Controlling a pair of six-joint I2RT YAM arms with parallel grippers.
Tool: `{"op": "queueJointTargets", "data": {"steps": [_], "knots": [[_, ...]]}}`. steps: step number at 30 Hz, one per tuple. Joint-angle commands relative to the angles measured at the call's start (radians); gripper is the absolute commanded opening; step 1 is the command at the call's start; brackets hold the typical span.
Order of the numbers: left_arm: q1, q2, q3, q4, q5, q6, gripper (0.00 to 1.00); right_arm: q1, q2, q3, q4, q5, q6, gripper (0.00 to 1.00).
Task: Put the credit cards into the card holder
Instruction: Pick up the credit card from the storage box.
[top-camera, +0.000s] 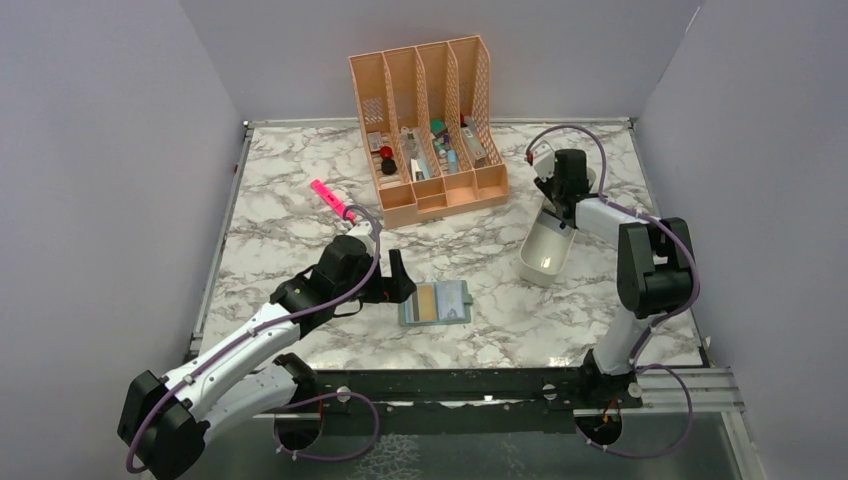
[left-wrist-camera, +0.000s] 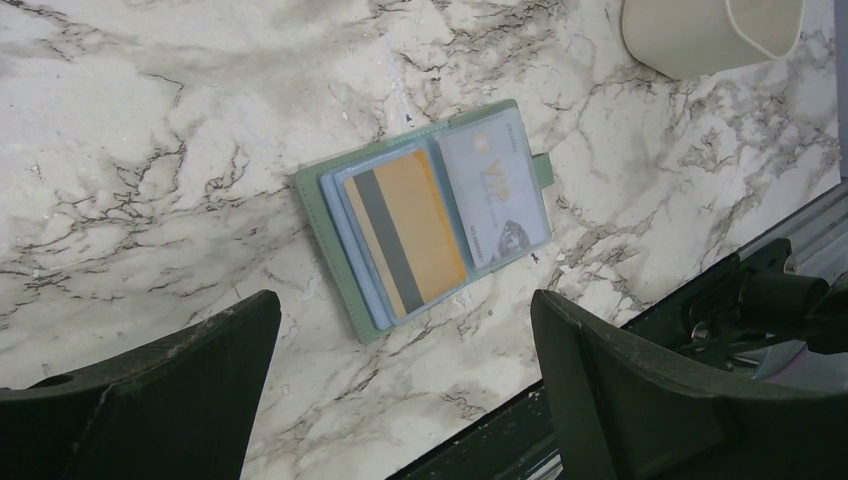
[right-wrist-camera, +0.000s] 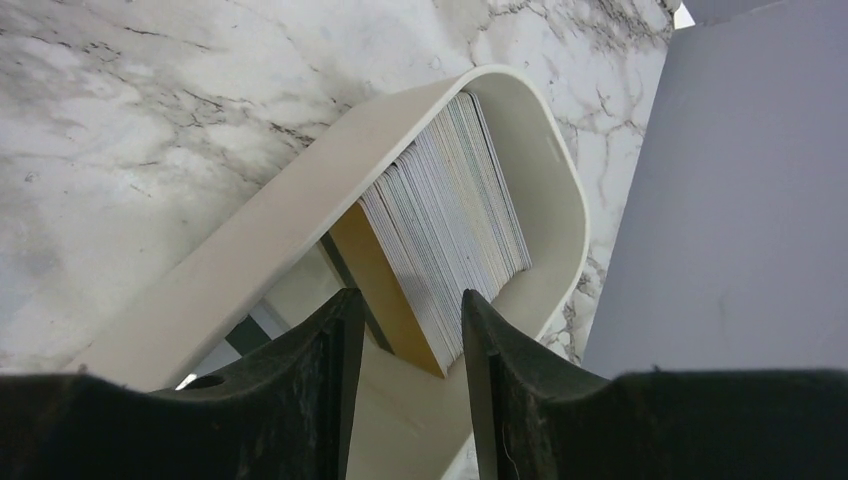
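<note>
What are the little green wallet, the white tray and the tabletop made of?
Card holder: matte green cover, looks like faux leather, with clear plastic pockets. White tray: smooth, slightly glossy, likely moulded plastic. Table: marble pattern, perhaps printed laminate; can't be sure.

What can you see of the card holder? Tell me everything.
The card holder is a small grey-green bifold, leather-like, lying open and flat on the marble table near the front edge. One half has stacked blue-grey pockets with a gold, dark-striped card on them; the other has a clear window over a pale card. A snap tab sticks out beside the window. Apart from its cards, only the table touches it.
</note>
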Motion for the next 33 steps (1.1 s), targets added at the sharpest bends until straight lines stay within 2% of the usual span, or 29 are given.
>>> {"op": "queueJointTargets", "data": {"steps": [1, 8, 11, 15, 17, 22, 26, 30, 33], "knots": [[-0.005, 0.003, 0.025, -0.008, 0.007, 0.015, 0.99, -0.011, 0.059, 0.03, 0.05, 0.029, -0.047, 0.46], [-0.005, -0.004, 0.024, -0.01, 0.006, 0.015, 0.99, -0.024, 0.08, 0.031, 0.089, 0.06, -0.082, 0.44], [-0.005, -0.002, 0.023, -0.011, 0.004, 0.014, 0.99, -0.033, 0.078, 0.029, 0.102, 0.085, -0.097, 0.39], [-0.005, 0.0, 0.023, -0.011, 0.003, 0.013, 0.99, -0.034, 0.056, 0.017, 0.119, 0.079, -0.093, 0.27], [-0.005, -0.001, 0.022, -0.01, 0.003, 0.012, 0.99, -0.034, 0.044, 0.017, 0.111, 0.074, -0.083, 0.25], [-0.005, -0.007, 0.019, -0.009, -0.005, 0.008, 0.99, -0.034, 0.016, 0.027, 0.061, 0.068, -0.057, 0.25], [-0.005, 0.001, 0.019, -0.009, 0.004, 0.007, 0.99, -0.034, -0.004, 0.059, -0.04, 0.049, -0.014, 0.22], [-0.005, -0.005, 0.018, -0.008, 0.004, 0.004, 0.99, -0.034, -0.049, 0.065, -0.12, 0.01, 0.032, 0.16], [-0.005, -0.012, 0.017, -0.009, -0.001, 0.002, 0.99, -0.034, -0.091, 0.055, -0.159, -0.041, 0.06, 0.06]]}}
